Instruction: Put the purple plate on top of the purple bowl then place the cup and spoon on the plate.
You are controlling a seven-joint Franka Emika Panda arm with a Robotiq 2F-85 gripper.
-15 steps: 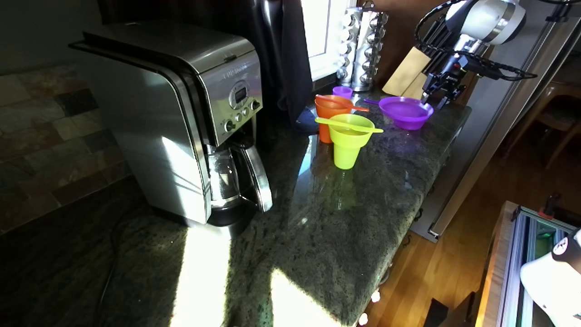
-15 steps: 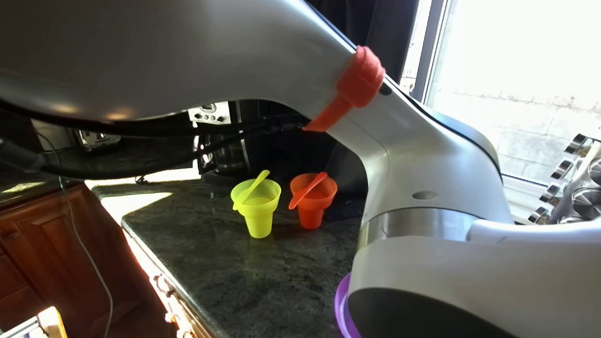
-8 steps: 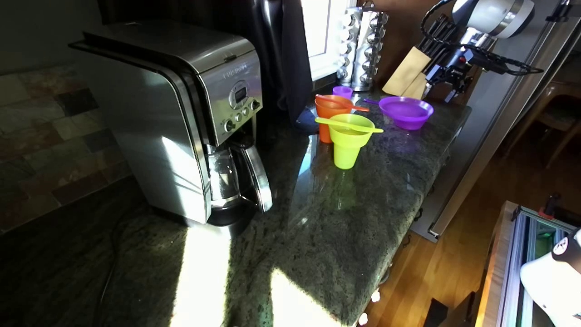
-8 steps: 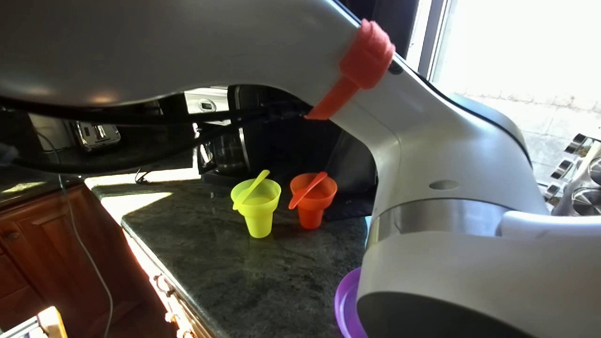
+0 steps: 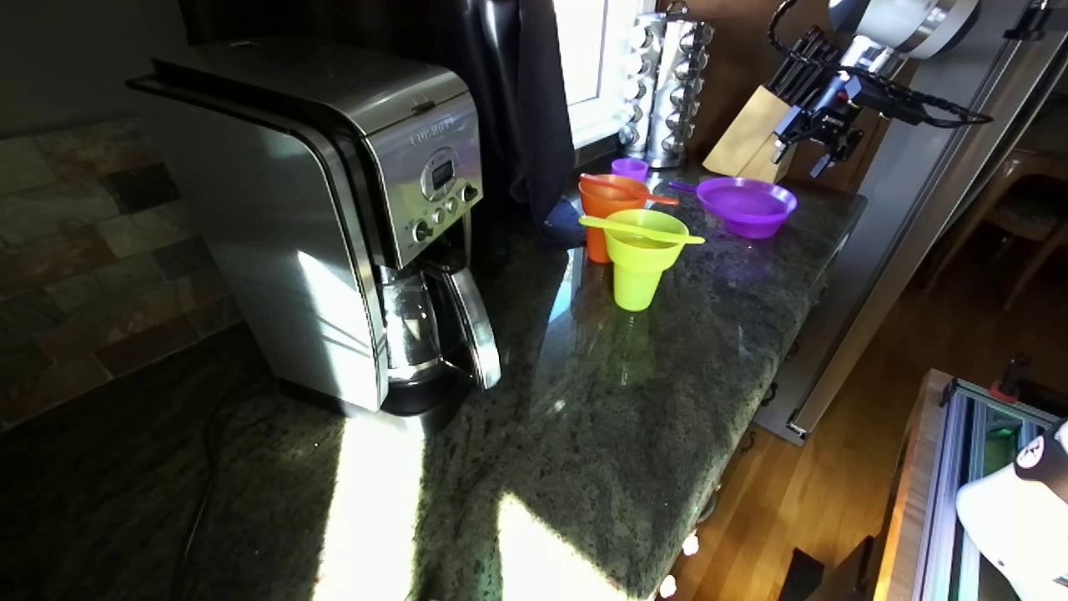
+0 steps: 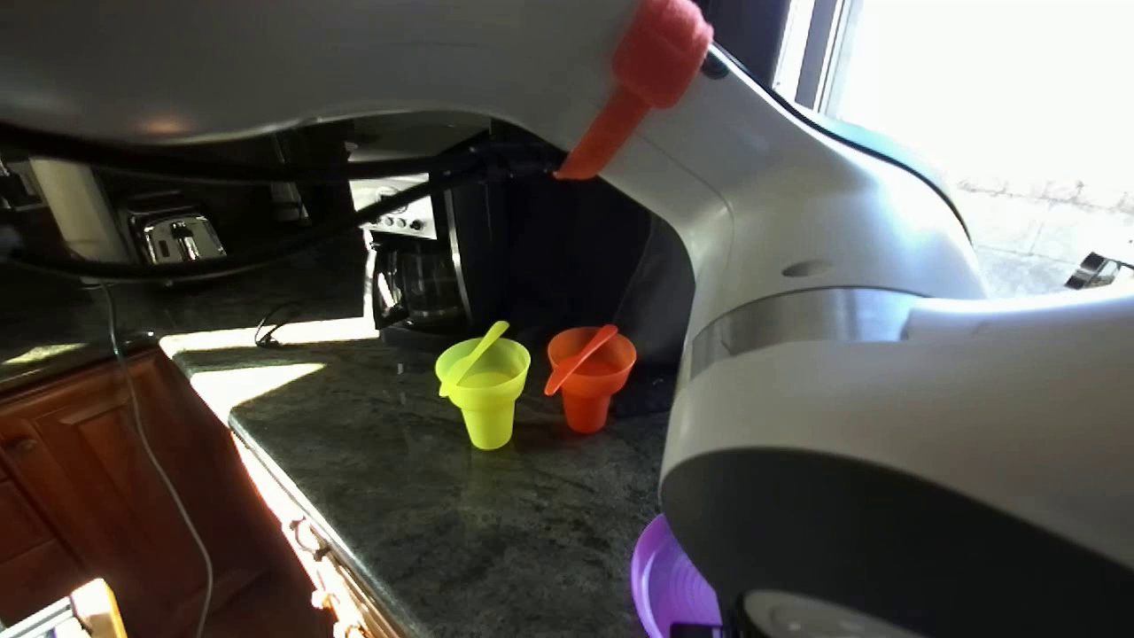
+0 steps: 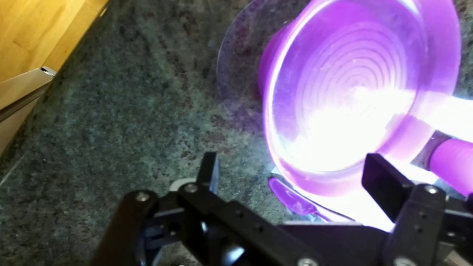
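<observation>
The shallow purple plate (image 5: 741,200) appears to rest on the narrower purple bowl (image 5: 755,229), whose wall shows below it. The plate also shows in the wrist view (image 7: 332,66), glaring with sunlight, and partly behind the arm in an exterior view (image 6: 664,576). The small purple cup (image 5: 630,170) stands apart, and shows at the right of the wrist view (image 7: 452,166). The purple spoon (image 7: 295,199) lies on the counter beside the plate; its handle is partly hidden by the gripper. My gripper (image 5: 798,164) is open and empty, above and beyond the plate; its fingers (image 7: 292,162) are wide apart.
A yellow-green cup (image 5: 638,259) and an orange cup (image 5: 599,225), each with a spoon across its top, stand nearby on the counter. A knife block (image 5: 747,138) and spice racks (image 5: 663,92) stand behind. A coffee maker (image 5: 334,225) stands farther along. The counter edge (image 7: 55,88) is close.
My gripper has risen away from beside the plate's rim, shifting a little right and then back. The arm has lifted. The plate, bowl, cup and spoon have not visibly moved.
</observation>
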